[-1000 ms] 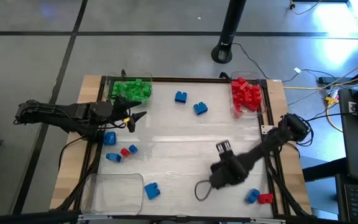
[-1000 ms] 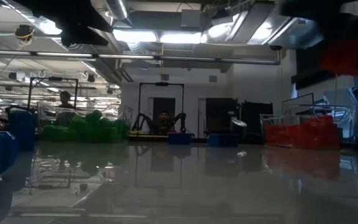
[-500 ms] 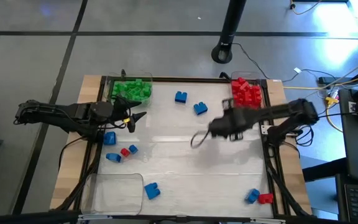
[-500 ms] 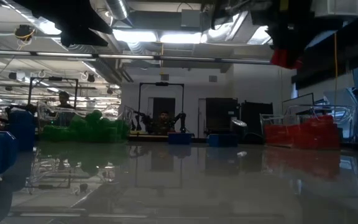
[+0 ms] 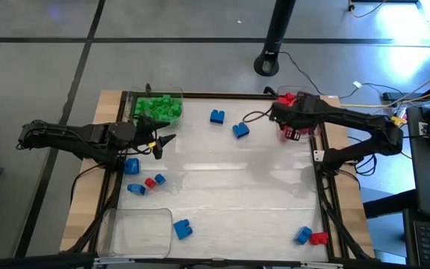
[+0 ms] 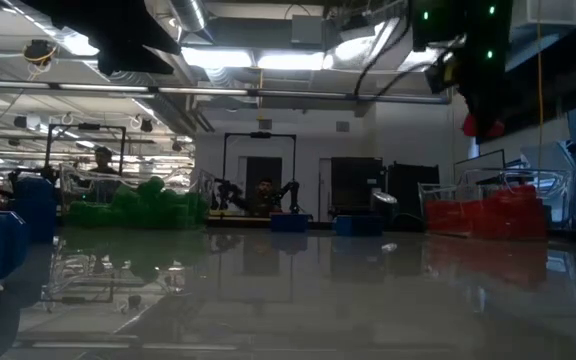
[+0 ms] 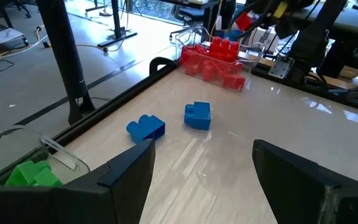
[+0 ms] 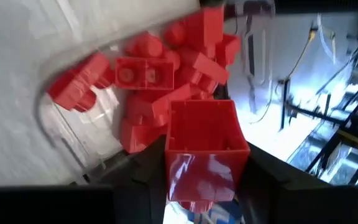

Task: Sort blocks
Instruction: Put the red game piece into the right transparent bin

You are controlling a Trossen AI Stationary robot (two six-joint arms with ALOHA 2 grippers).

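The blocks are red, green and blue studded bricks. Red ones (image 8: pixel 145 78) fill a clear tray (image 5: pixel 309 133) at the table's far right. Green ones (image 5: pixel 159 107) fill a tray at the far left. Loose blue ones (image 5: pixel 216 116) (image 5: pixel 240 130) lie between the trays. My right gripper (image 5: pixel 286 102) hangs over the red tray's near end, shut on one red block (image 8: pixel 202 140), well above the table in the low view (image 6: pixel 480 122). My left gripper (image 5: pixel 165 145) is open at the table's left side, fingers level, with two blue blocks (image 7: pixel 146 127) (image 7: pixel 197 116) ahead of it. My right gripper pinches a single red block by two opposite side walls (image 8: pixel 179 168) between its two fingers. The fingers point down from above. The block is lifted clear, its hollow underside (image 8: pixel 202 127) facing away from the red blocks in the tray below.
More loose blocks lie on the table: blue and red ones (image 5: pixel 154 180) by the left edge, a blue one (image 5: pixel 182 229) beside a clear tray (image 5: pixel 136 232) at the near left, and a blue and a red one (image 5: pixel 310 237) at the near right. A dark frame rims the table.
My right gripper has swung fast from the table's near middle toward the far edge and to the right, carrying the red block, and now hangs over the red tray.
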